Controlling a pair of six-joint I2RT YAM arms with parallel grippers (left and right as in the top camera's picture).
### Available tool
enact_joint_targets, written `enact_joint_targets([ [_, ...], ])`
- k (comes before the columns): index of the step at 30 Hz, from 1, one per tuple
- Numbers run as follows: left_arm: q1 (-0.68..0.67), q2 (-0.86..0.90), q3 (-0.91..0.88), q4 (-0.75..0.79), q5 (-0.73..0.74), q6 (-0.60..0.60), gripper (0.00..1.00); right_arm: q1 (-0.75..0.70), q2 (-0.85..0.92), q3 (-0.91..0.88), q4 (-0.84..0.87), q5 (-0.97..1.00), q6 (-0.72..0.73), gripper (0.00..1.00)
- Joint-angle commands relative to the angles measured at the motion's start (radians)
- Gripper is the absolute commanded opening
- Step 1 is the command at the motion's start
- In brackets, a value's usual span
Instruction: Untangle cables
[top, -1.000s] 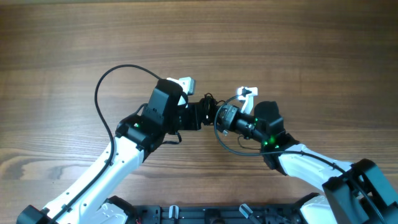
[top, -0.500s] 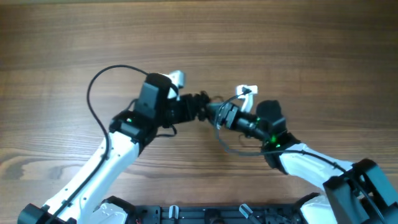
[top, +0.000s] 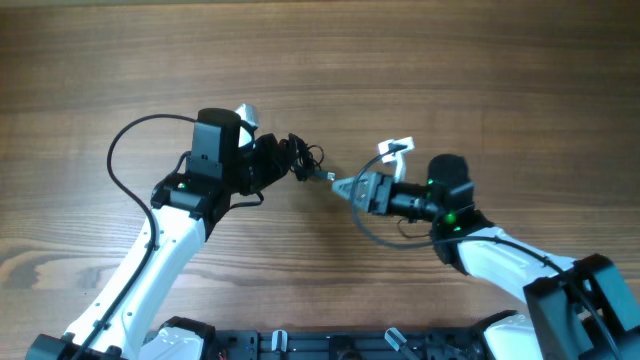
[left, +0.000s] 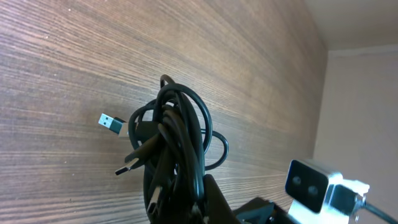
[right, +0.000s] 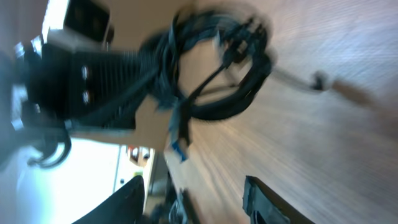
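A tangled bundle of thin black cables (top: 300, 157) hangs well above the wooden table (top: 450, 70). My left gripper (top: 281, 161) is shut on the bundle. In the left wrist view the bundle (left: 178, 140) fills the centre above my left gripper (left: 200, 190), and a silver-tipped plug (left: 111, 123) sticks out to the left. One loose plug end (top: 325, 177) points toward my right gripper (top: 341, 186), which is open, empty and a little apart from the bundle. The right wrist view is blurred; it shows the bundle (right: 214, 74) ahead of my open right gripper (right: 193, 193).
The left arm's thicker black cable (top: 125, 150) loops out to the left, and the right arm's own cable (top: 380, 235) curves below the right wrist. A black frame (top: 300, 345) runs along the near table edge.
My left gripper has moved left and away with the bundle. The right gripper, close against the bundle before, now stands apart from it and open.
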Motion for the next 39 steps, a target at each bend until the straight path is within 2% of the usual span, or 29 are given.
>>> enact_joint_targets([
  [1, 0.003, -0.001, 0.005, -0.029, 0.022, -0.008, 0.04, 0.064, 0.009, 0.004, 0.019, 0.097, -0.010, 0.46],
  [7, 0.003, -0.001, 0.005, -0.081, 0.023, 0.003, 0.04, 0.079, 0.009, 0.004, 0.037, 0.165, 0.002, 0.27],
  [10, 0.003, -0.001, 0.005, -0.080, 0.023, 0.002, 0.04, 0.079, 0.009, 0.004, 0.036, 0.164, -0.003, 0.20],
  [13, 0.001, -0.001, 0.005, -0.081, 0.027, 0.002, 0.04, 0.079, 0.009, 0.004, 0.035, 0.165, -0.008, 0.17],
  [17, -0.011, -0.001, 0.005, -0.083, 0.026, 0.002, 0.04, 0.079, 0.009, 0.004, 0.037, 0.172, -0.012, 0.05],
  [28, -0.091, -0.001, 0.005, -0.061, 0.029, -0.103, 0.04, 0.079, 0.010, 0.004, 0.036, 0.186, -0.012, 0.04],
  [37, -0.164, -0.001, 0.005, 0.001, 0.042, -0.105, 0.04, 0.150, 0.010, 0.004, 0.040, 0.270, -0.013, 0.05],
  [39, -0.167, -0.001, 0.005, -0.001, 0.053, -0.103, 0.04, 0.149, 0.010, 0.004, 0.040, 0.277, -0.013, 0.10],
])
